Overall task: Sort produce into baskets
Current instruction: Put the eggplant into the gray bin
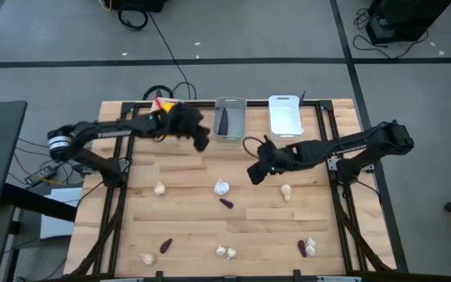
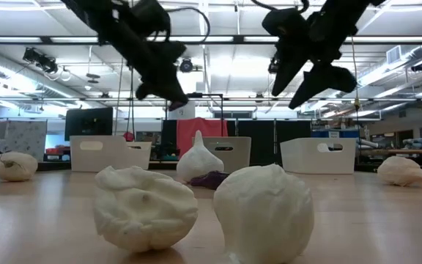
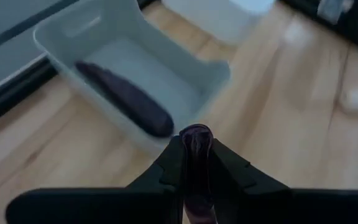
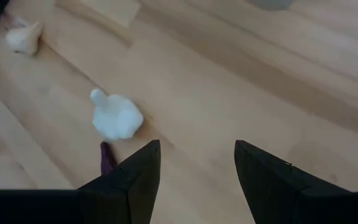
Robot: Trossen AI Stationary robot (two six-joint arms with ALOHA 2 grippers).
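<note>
Up at centre-top, the left claw (image 3: 196, 163) pinches a purple piece (image 3: 196, 140) beside the grey basket (image 1: 229, 118), which holds another; the right claw (image 4: 196, 168) hovers spread, empty, above bare wood right of a garlic bulb (image 4: 117, 118) mid-surface.

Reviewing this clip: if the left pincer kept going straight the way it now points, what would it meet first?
Most likely the grey basket. The left pincer, shut on a purple piece, points at its near wall, with another purple piece lying inside just beyond. Depth is unclear, so it might pass over the rim.
</note>
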